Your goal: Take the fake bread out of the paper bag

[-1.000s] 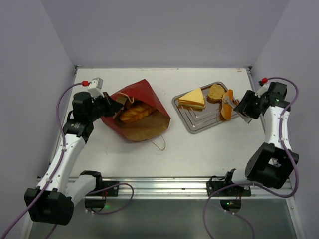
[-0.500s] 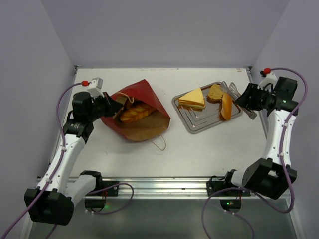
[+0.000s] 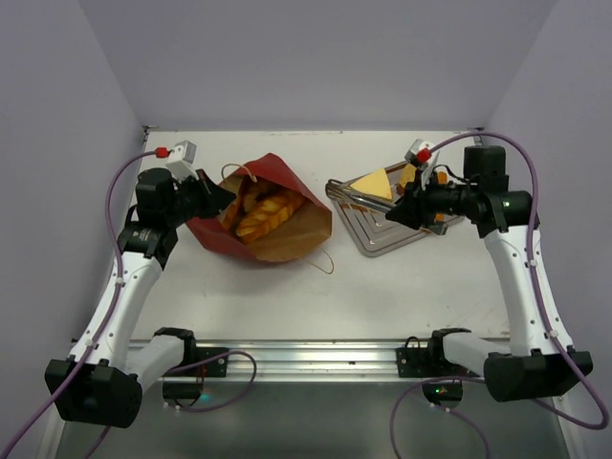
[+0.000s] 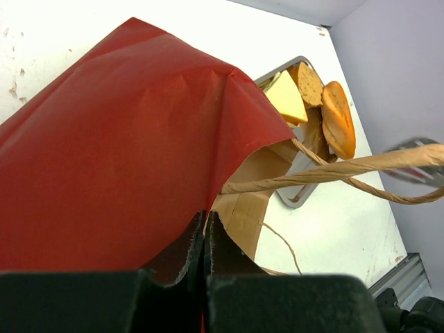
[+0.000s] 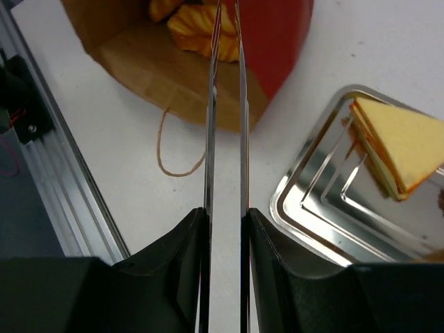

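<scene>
Table (image 3: 402,287) | left end effector (image 4: 206,225) pinching paper bag (image 4: 118,152) | right end effector (image 5: 225,218) clamping tongs (image 5: 212,139) | bread (image 3: 260,218) half-hidden

The right gripper (image 5: 225,216) clasps metal tongs (image 5: 211,104) whose blades reach ahead to the paper bag (image 5: 132,59) holding bread (image 5: 191,24); right of the jaws, a tray (image 5: 326,225) bears a sandwich (image 5: 395,146).

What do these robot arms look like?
Both the left arm and right arm have white shells over black joints. A purple cable loops along each. Near each wrist sits a small grey box with a red cap. The left end effector and right end effector each have two black fingers.
</scene>
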